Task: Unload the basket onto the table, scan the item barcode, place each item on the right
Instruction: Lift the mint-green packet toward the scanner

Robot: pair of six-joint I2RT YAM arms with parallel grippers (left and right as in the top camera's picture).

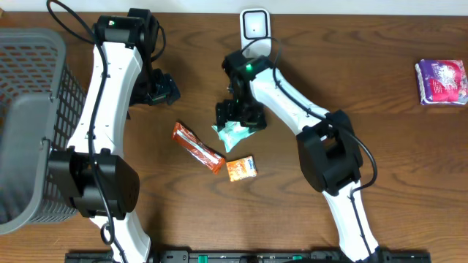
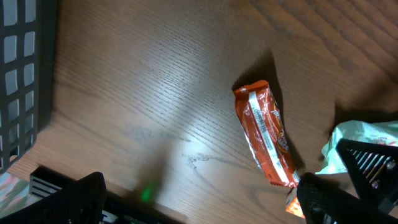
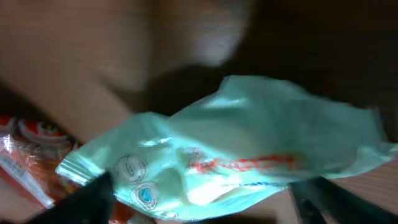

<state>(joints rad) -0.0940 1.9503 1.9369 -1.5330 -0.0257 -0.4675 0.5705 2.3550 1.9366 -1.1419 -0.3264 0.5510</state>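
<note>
A mint-green packet (image 1: 235, 136) lies on the wooden table, and it fills the right wrist view as the mint-green packet (image 3: 249, 143). My right gripper (image 1: 238, 115) hangs directly over it. In that view the right gripper (image 3: 214, 202) is open, one finger at each end of the packet. My left gripper (image 1: 158, 88) hovers to the left, above bare wood. In its own view the left gripper (image 2: 199, 205) is open and holds nothing. A white scanner (image 1: 255, 25) stands at the table's back edge.
A long orange wrapper (image 1: 197, 147) lies left of the mint packet, and a small orange packet (image 1: 241, 169) lies in front of it. A purple packet (image 1: 442, 82) sits far right. A grey basket (image 1: 29, 124) fills the left side.
</note>
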